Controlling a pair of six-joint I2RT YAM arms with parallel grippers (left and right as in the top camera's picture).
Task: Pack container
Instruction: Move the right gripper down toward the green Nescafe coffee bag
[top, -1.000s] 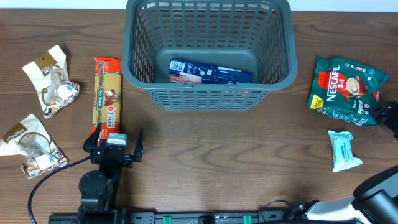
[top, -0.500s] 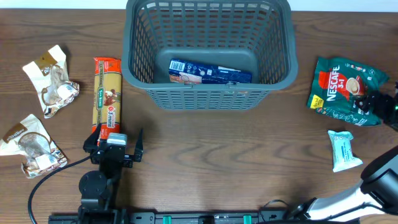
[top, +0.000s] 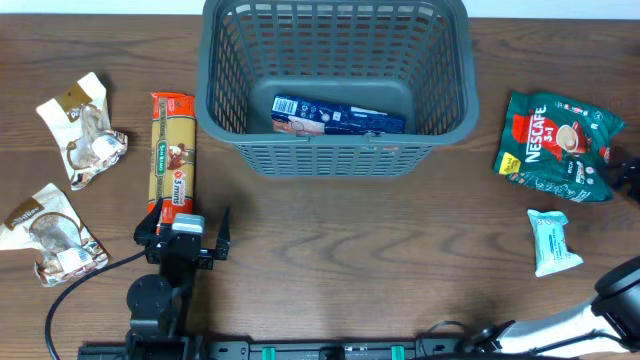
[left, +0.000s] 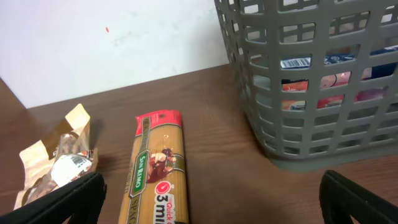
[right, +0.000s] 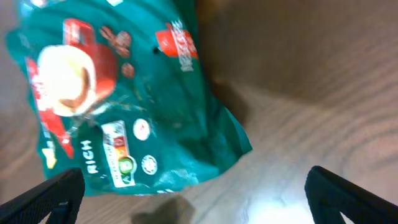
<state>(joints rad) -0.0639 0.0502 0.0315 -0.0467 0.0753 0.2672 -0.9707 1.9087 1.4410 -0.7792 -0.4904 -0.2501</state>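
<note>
Container (top: 335, 155) ahead-right of left pincer (top: 185, 226), well apart from right pincer (right: 196, 196) (both wide open, empty).

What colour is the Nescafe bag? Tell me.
The Nescafe bag is green with red patches; overhead view best.

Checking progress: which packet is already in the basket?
The blue packet, lying inside the container; the spaghetti, coffee bag, white pack and both crumpled wrappers lie outside it.

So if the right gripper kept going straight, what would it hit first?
Probably the green coffee bag, which lies right ahead of the right gripper in its wrist view; how far off is unclear.
</note>
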